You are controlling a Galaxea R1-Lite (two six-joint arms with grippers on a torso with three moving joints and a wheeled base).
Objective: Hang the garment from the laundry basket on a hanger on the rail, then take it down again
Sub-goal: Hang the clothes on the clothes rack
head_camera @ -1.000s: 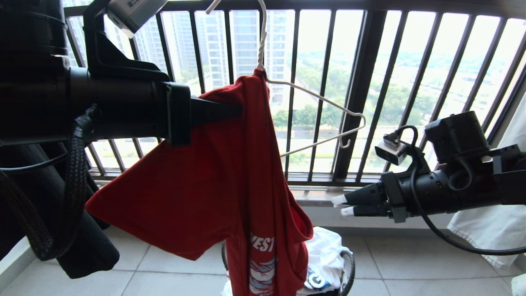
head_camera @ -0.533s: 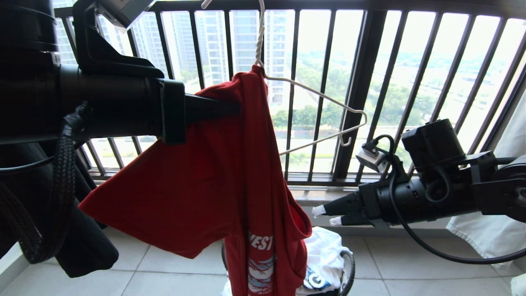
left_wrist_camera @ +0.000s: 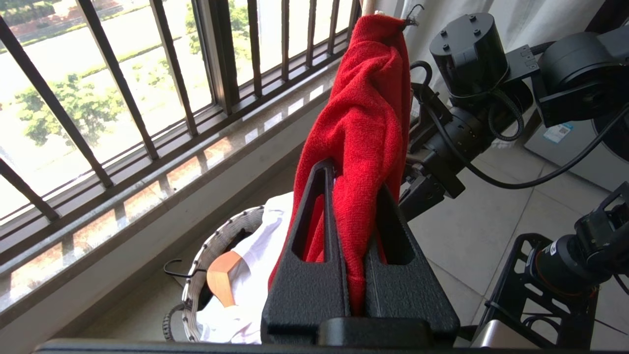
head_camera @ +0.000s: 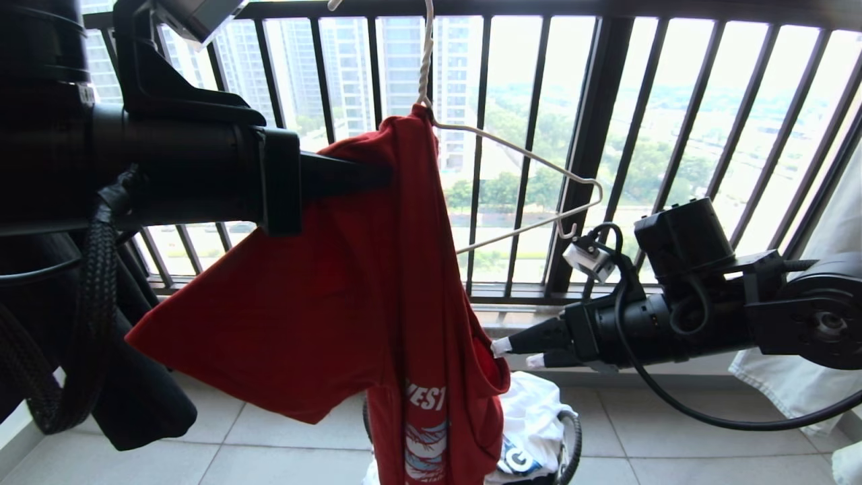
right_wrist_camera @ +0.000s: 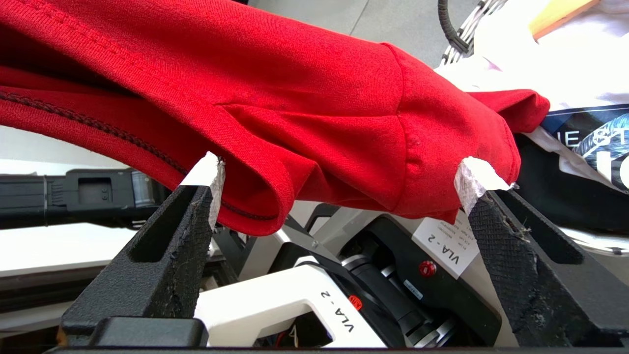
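Head view: garment (head_camera: 350,283) drapes over one side of hanger (head_camera: 518,158), above laundry basket (head_camera: 569,431).
Left end effector (left_wrist_camera: 361,275): clamped on garment.
Right end effector (right_wrist_camera: 339,182): spread apart at the cloth edge.
Risk: an off-centre pinch can miss the hem, and the tug tips the hanger.

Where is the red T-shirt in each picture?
Head view: red T-shirt hangs in the middle.
Left wrist view: bunched up the middle, pinched in the left end effector.
Right wrist view: fills the top, above the open right end effector.
Shared landmark: the laundry basket.

open air beside the bare hanger (head_camera: 539,202) arm, balcony railing (head_camera: 592,155) behind
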